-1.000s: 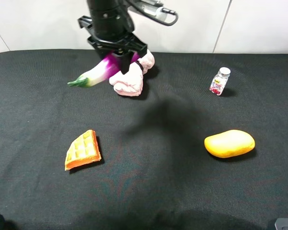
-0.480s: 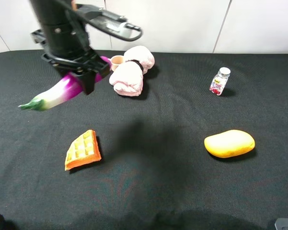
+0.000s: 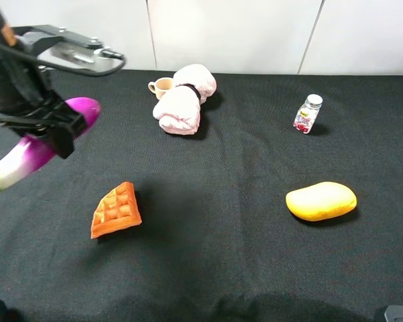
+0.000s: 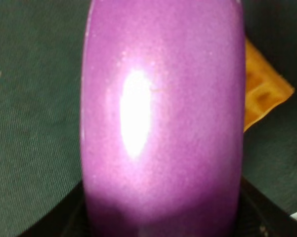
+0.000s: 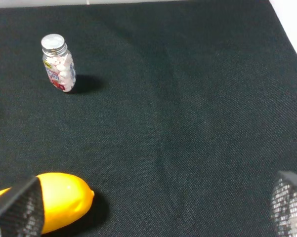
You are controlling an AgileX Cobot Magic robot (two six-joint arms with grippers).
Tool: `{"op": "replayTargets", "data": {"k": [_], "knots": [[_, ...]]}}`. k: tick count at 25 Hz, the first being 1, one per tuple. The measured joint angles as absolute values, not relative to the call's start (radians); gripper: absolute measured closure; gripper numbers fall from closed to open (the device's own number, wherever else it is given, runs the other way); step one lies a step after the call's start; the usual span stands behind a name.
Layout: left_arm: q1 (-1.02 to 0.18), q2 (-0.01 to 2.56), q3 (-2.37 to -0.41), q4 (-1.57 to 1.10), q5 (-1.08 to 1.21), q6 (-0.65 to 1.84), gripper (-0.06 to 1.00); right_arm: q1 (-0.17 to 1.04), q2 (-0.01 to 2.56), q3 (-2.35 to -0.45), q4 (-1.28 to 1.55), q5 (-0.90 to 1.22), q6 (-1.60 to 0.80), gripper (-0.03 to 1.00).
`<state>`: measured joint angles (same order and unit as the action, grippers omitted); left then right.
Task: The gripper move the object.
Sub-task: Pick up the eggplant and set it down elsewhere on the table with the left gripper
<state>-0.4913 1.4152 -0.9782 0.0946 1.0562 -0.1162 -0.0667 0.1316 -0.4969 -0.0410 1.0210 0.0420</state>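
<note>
The eggplant [image 3: 21, 158] is glossy magenta-purple fading to white, with a green tip at the left edge of the exterior view. It hangs tilted in the air above the black cloth, to the left of the orange waffle wedge [image 3: 115, 209]. My left gripper [image 3: 53, 134], a black claw, is shut on the eggplant's thick purple part. In the left wrist view the eggplant [image 4: 163, 118] fills the frame, with the waffle wedge [image 4: 263, 94] beside it. My right gripper [image 5: 153, 210] is open and empty, high over the cloth near the yellow mango [image 5: 59, 200].
The mango [image 3: 320, 200] lies at the right. A small bottle [image 3: 307, 114] stands at the back right and shows in the right wrist view [image 5: 58, 62]. A pink rolled cloth [image 3: 184, 100] and a small cup [image 3: 161, 86] sit at the back middle.
My left gripper has carried the eggplant from beside the pink cloth leftward and toward the front, to the table's left side. Nothing else has moved.
</note>
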Motion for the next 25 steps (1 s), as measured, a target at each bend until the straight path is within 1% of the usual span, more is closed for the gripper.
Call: {"op": "replayTargets", "data": {"k": [6,10,16,25], "knots": [[-0.421,1.348,-0.892,0.122,1.023,-0.116,0.39,-0.067,0.132,-0.497,-0.041,1.021,0.042,0.27],[-0.392,1.348,-0.88,0.148,1.002,-0.116,0.39,-0.067,0.132,-0.497,-0.041,1.021,0.042,0.27],[-0.364,1.349,-0.865,0.149,0.894,-0.116,0.39,-0.067,0.132,-0.497,-0.041,1.021,0.042,0.27],[-0.358,1.481,-0.858,0.12,0.807,-0.116,0.39,-0.067,0.132,-0.497,-0.041,1.021,0.042,0.27]]}}
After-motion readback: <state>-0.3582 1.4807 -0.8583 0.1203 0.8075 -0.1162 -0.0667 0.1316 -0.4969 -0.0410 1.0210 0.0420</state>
